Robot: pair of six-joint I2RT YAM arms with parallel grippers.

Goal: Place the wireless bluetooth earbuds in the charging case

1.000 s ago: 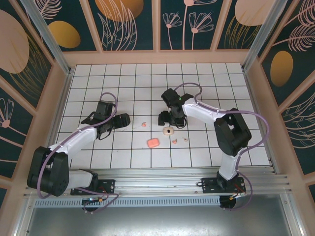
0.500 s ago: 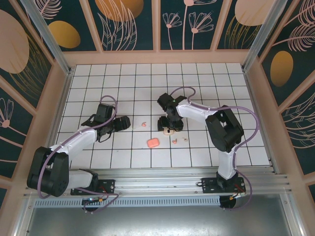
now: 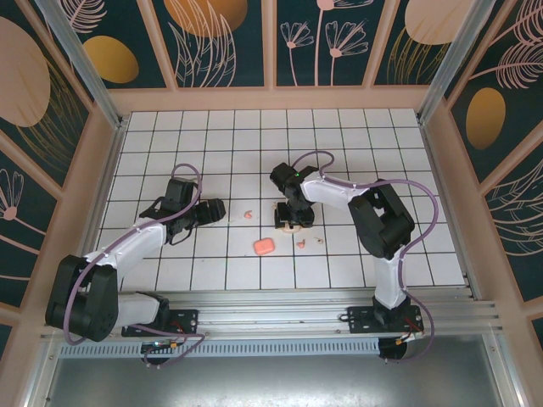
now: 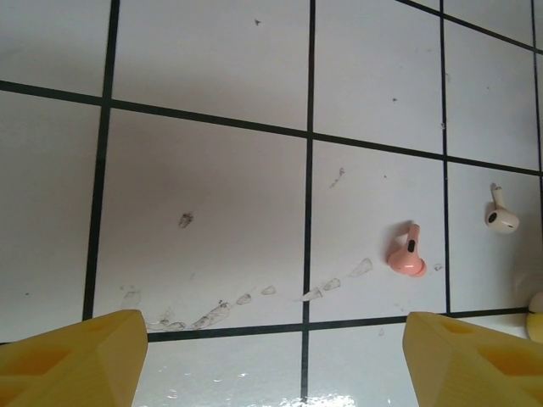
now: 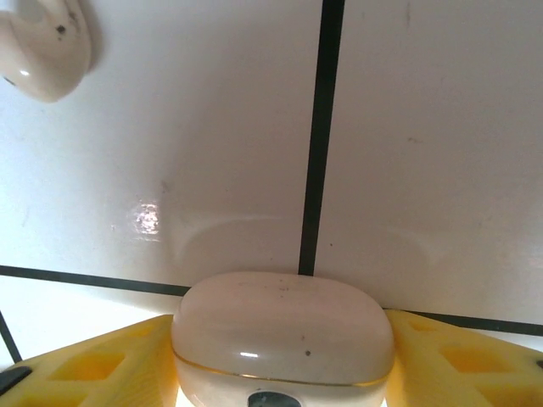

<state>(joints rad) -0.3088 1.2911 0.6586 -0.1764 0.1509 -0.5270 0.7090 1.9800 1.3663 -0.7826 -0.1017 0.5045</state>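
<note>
A cream charging case (image 5: pixel 284 318) sits on the white tiles between the yellow fingers (image 5: pixel 102 365) of my right gripper (image 5: pixel 284 343), which press both its sides. From above, that gripper (image 3: pixel 291 220) covers most of the case. A coral charging case (image 3: pixel 264 246) lies closed just in front and to the left. A coral earbud (image 4: pixel 407 252) and a whitish earbud (image 4: pixel 501 217) lie ahead of my left gripper (image 4: pixel 271 360), which stands open and holds nothing. Two more earbuds, one coral (image 3: pixel 301 244) and one pale (image 3: pixel 318 241), lie right of the coral case.
A pale rounded earbud (image 5: pixel 38 42) lies just beyond the cream case. Pink wooden walls (image 3: pixel 110 144) ring the tiled floor, and an aluminium rail (image 3: pixel 280 301) runs along the near edge. Smudges mark the tile (image 4: pixel 212 314) under my left gripper.
My right gripper has dropped onto the cream case and its jaws have narrowed on it. The left gripper has hardly moved.
</note>
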